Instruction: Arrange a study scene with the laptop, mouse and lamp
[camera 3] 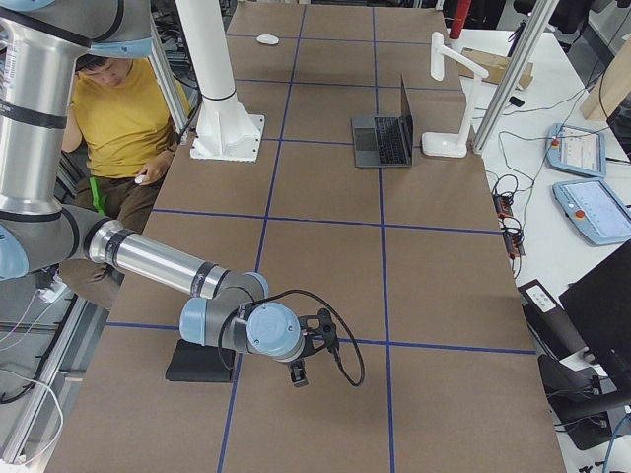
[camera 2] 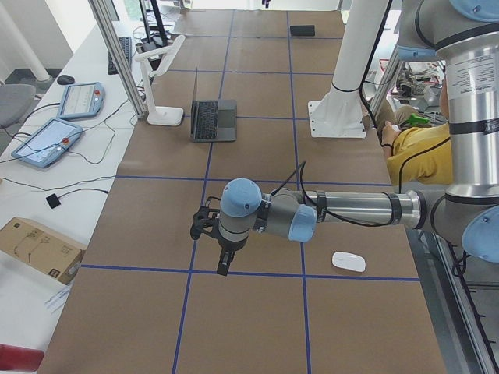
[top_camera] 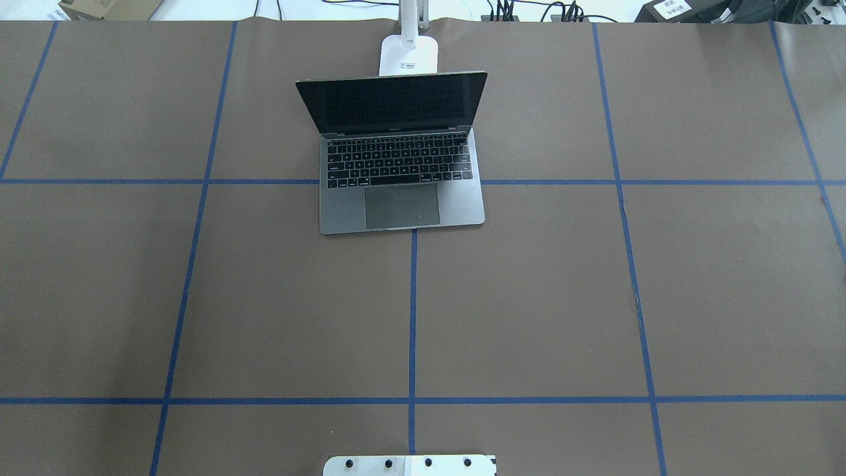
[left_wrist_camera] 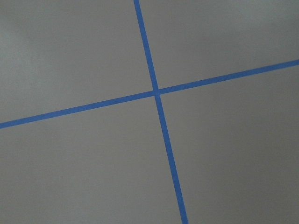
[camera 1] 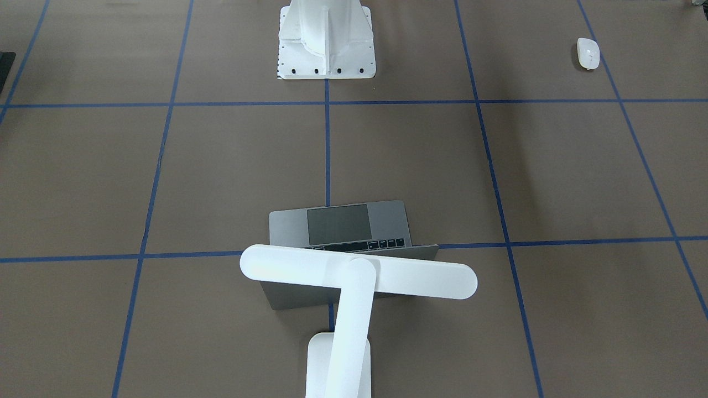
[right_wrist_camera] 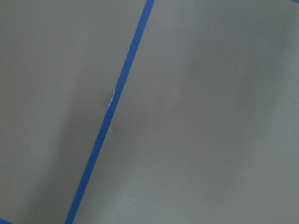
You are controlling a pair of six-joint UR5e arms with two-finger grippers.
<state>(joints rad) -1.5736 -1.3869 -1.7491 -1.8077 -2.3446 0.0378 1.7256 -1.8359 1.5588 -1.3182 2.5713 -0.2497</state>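
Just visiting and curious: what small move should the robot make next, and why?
Probably swing the left tool over to the mouse. The laptop stands open with the lamp behind it, but the mouse lies far from them on the robot's left, and that tool hangs near it.

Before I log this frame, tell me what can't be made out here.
Left gripper and right gripper: only in side views, jaws open or shut unreadable.
Lamp: head cut off by the overhead view's top edge.
Laptop screen: hidden behind the lid and lamp head in the front-facing view.
Mouse: outside the overhead view's frame.
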